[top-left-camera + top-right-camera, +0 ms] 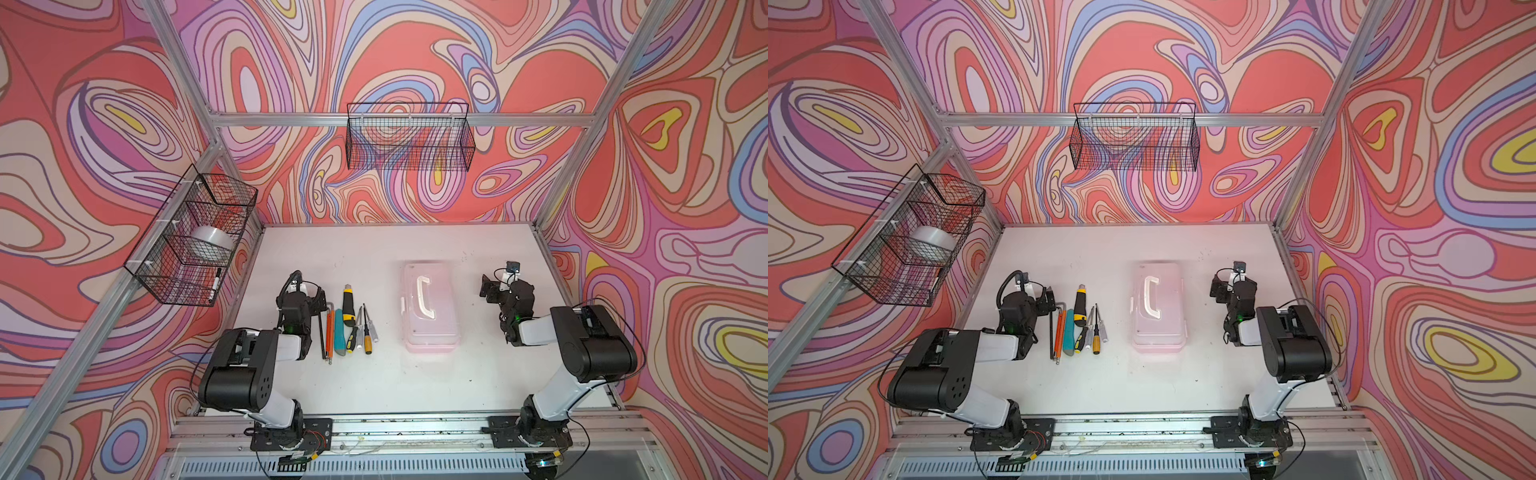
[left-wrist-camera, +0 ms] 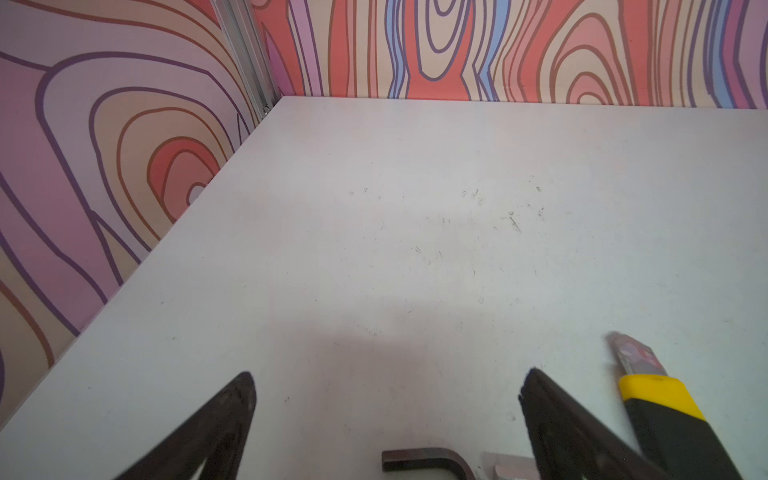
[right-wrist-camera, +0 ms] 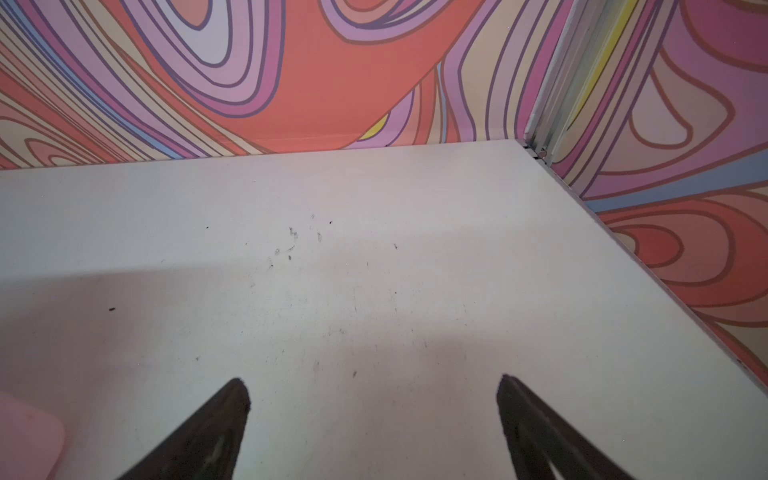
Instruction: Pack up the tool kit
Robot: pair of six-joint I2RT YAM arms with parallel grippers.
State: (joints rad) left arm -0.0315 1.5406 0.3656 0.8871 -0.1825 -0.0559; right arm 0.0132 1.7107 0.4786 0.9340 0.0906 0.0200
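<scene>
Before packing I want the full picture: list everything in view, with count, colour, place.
tool case: one, pink base, clear lid, table centre-right
yellow-black knife: one, row left of case
teal knife: one, same row
orange rods: two, same row
hex key: one, dark, row's left end
screwdrivers: about four, mixed handles, row's right end
wire baskets: two, black, back rail and left rail
tape roll: one, silvery, left basket
marker: one, white, left basket
table: one, white
left gripper: open, by hex key
right gripper: open, right of case
</scene>
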